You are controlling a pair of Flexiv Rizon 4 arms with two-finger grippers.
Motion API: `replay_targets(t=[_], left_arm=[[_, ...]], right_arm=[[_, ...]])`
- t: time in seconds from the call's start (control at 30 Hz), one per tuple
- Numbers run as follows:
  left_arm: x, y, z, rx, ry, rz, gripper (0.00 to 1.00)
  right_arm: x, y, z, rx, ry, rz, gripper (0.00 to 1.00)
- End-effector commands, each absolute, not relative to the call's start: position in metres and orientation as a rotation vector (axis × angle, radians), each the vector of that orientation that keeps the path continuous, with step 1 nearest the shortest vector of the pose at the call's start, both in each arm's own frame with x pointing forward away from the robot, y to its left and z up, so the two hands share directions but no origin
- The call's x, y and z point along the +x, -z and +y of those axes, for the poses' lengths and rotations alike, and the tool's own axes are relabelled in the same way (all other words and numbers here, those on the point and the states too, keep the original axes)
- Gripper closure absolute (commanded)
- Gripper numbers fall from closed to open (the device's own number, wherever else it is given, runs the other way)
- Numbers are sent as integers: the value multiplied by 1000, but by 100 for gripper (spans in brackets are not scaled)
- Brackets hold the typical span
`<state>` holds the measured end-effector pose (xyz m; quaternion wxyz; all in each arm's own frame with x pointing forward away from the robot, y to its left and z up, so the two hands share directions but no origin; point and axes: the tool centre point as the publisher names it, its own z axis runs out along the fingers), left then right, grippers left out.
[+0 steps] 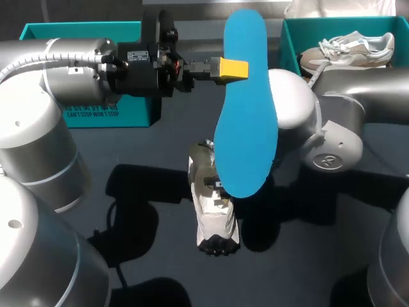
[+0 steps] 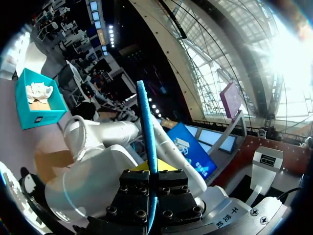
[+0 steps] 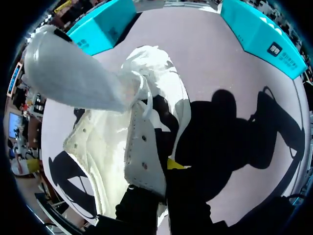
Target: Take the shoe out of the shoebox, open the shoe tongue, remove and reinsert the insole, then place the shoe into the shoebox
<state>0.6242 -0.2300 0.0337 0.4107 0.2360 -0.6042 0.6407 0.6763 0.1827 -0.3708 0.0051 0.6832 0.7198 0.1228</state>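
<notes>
One blue insole (image 1: 246, 109) pinched in left gripper (image 1: 229, 68); right gripper (image 3: 159, 172) grips white shoe (image 1: 216, 217).

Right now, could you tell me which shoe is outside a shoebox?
The white shoe on the table, under the raised blue insole; the other shoe lies inside the right-hand shoebox.

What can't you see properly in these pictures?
- Head view: the blue insole, held up by the left gripper, covers the right gripper and the top of the white shoe.
- Right wrist view: the shoe's side wall hides most of the right gripper, so its grip cannot be told.
- Left wrist view: the insole shows edge-on only, so its flat faces cannot be seen.
</notes>
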Motion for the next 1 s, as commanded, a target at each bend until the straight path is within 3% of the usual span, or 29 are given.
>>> replay_targets(t=[0.03, 0.7, 0.73, 0.77, 0.8, 1.0], left_arm=[[624, -34, -231, 596, -1614, -1521, 100], [624, -34, -231, 596, -1614, -1521, 100], [624, -34, -231, 596, -1614, -1521, 100], [624, -34, -231, 596, -1614, -1521, 100], [624, -34, -231, 596, -1614, -1521, 100], [624, -34, -231, 596, -1614, -1521, 100]], right_arm=[[671, 375, 182, 2151, -449, 2198, 100], [671, 392, 193, 2165, -426, 2254, 100], [670, 392, 192, 2184, -429, 2247, 96], [670, 392, 191, 2190, -434, 2251, 40], [670, 390, 190, 2189, -437, 2254, 0], [668, 370, 184, 2282, -484, 2304, 0]])
